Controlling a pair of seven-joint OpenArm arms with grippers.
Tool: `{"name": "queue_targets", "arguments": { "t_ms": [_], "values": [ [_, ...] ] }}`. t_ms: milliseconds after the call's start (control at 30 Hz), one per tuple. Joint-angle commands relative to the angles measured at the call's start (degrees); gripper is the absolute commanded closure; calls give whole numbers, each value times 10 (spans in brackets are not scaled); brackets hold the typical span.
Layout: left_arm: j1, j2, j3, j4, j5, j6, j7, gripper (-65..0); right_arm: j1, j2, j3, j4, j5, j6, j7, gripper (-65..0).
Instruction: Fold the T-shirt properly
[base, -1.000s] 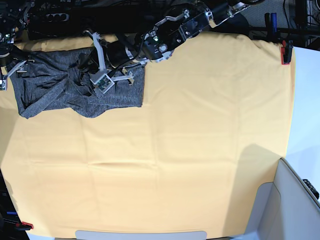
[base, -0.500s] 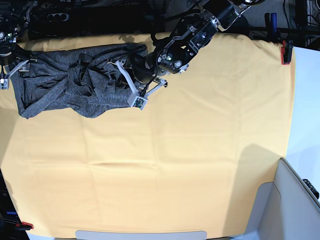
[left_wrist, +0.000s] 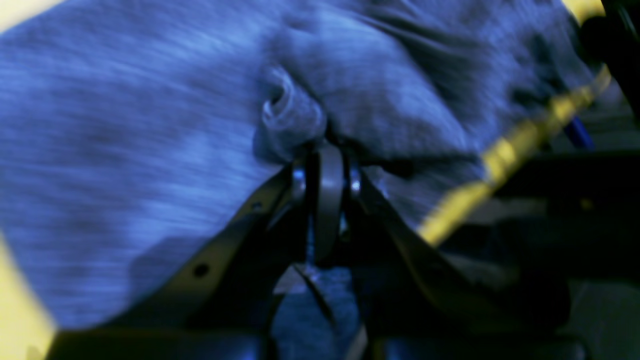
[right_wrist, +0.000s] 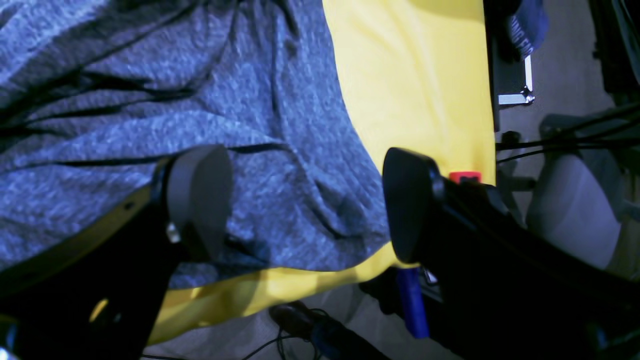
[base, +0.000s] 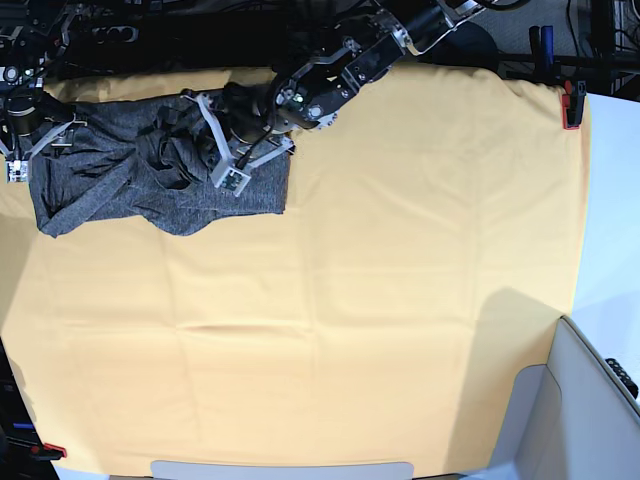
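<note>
I see my left gripper (left_wrist: 322, 165) pinching a fold of the T-shirt (base: 150, 180) — right gripper (right_wrist: 305, 205) spread wide over its edge

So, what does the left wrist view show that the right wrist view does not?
Only the left wrist view shows the left gripper shut on a small bunched fold of the T-shirt. Only the right wrist view shows the right gripper open above the shirt's edge, plus a red clamp at the edge of the yellow cloth. Both show the grey shirt lying on the yellow cloth.
</note>
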Motion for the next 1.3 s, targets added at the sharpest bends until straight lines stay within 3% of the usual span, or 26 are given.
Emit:
{"name": "queue_targets", "arguments": {
  "t_ms": [0,133,400,600,800,1000,1267],
  "values": [
    [-7,18,11,11,-4,-4,-8,-5,2,10,4,9,-2,-3,10,-466],
    [-8,20,25,11,-4,-8,-9,-5,2,10,4,7,-2,-3,10,-466],
    [-8,18,55,14,-4,-10,-64,-5,3,11,4,-2,-2,-3,10,-466],
    [-24,-15,80,61,-4,-10,-95,-5,10,11,4,-15,-2,-3,10,-466],
    [-27,-49,62,111,-4,-4,-110,-5,10,11,4,-16,-2,-3,10,-466],
    [-23,-48,-11,80,-4,-4,-104,-5,10,10,4,-16,-2,-3,10,-466],
    [-27,-32,-16,-14,-4,-4,-104,-5,10,9,4,-16,-2,-3,10,-466]
  ]
}}
